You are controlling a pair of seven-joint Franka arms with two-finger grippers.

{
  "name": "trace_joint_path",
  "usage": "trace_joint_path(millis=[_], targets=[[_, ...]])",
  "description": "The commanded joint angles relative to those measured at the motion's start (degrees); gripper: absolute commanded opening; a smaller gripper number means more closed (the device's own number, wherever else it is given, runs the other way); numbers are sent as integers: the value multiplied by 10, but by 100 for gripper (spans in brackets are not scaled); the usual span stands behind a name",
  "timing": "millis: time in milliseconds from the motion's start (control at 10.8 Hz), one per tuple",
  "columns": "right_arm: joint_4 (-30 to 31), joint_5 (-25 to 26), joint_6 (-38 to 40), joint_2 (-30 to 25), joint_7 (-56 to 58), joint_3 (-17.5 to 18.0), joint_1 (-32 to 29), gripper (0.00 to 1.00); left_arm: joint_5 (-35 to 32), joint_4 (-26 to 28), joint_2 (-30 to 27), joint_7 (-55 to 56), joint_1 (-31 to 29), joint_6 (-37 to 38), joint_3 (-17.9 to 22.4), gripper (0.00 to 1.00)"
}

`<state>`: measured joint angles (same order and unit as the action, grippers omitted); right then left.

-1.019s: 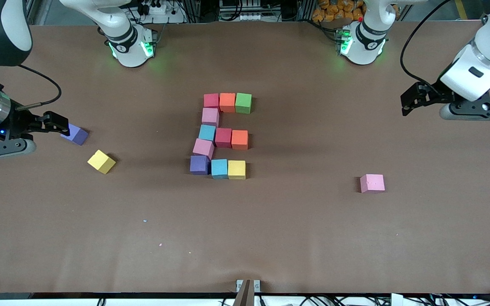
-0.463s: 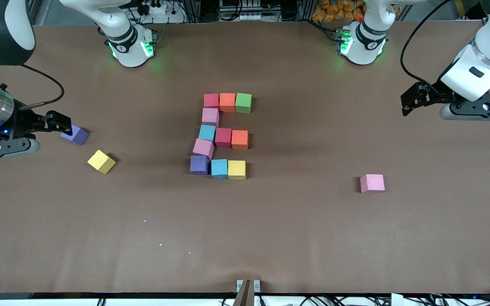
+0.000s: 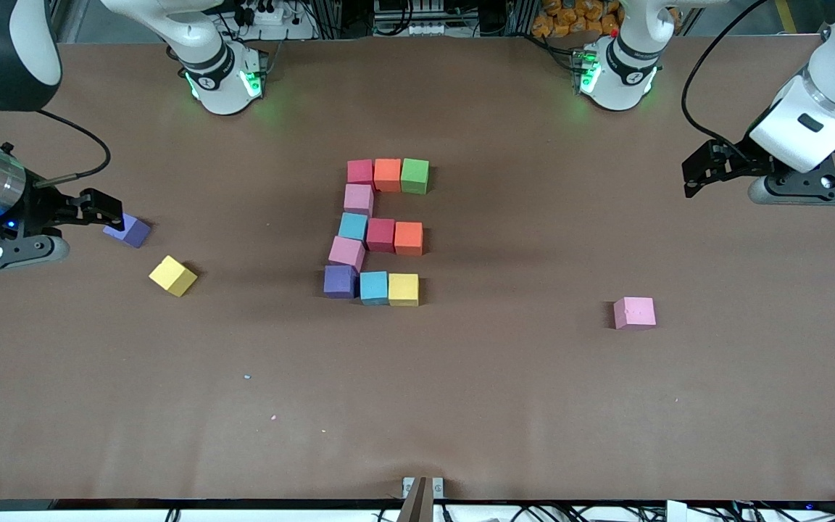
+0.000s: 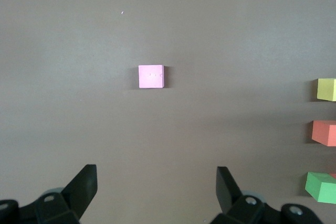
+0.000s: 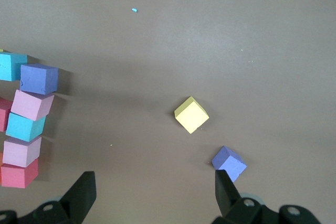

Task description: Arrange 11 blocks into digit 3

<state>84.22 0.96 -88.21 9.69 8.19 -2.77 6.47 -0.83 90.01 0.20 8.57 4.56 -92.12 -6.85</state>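
The right tool point(image 3: 109, 214) hangs with fingers spread wide, holding nothing, over a purple block point(image 3: 127, 230), a yellow block point(image 3: 172, 275) close by. The left tool point(image 3: 700, 172), also wide apart and holding nothing, waits above the worktop point(image 3: 504, 406), a pink block point(image 3: 633, 312) below it. The digit 3 point(image 3: 377, 232) lies between both tools.

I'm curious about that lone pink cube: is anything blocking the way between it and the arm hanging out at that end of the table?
Nothing visible. The left gripper hangs open over bare table, and only brown surface lies between it and the lone pink block.
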Motion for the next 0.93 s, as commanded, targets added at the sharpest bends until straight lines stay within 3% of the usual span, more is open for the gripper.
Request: trace_joint_path(millis=[0, 649, 834], targets=[[-7, -1, 7, 2, -5, 1, -1, 100, 3, -12, 5, 0, 0, 3, -1, 100], [-13, 2, 14, 25, -5, 0, 50, 100, 4, -12, 6, 0, -6, 3, 0, 100], [-22, -4, 57, 23, -4, 0, 45, 100, 4, -12, 6, 0, -6, 3, 0, 100]])
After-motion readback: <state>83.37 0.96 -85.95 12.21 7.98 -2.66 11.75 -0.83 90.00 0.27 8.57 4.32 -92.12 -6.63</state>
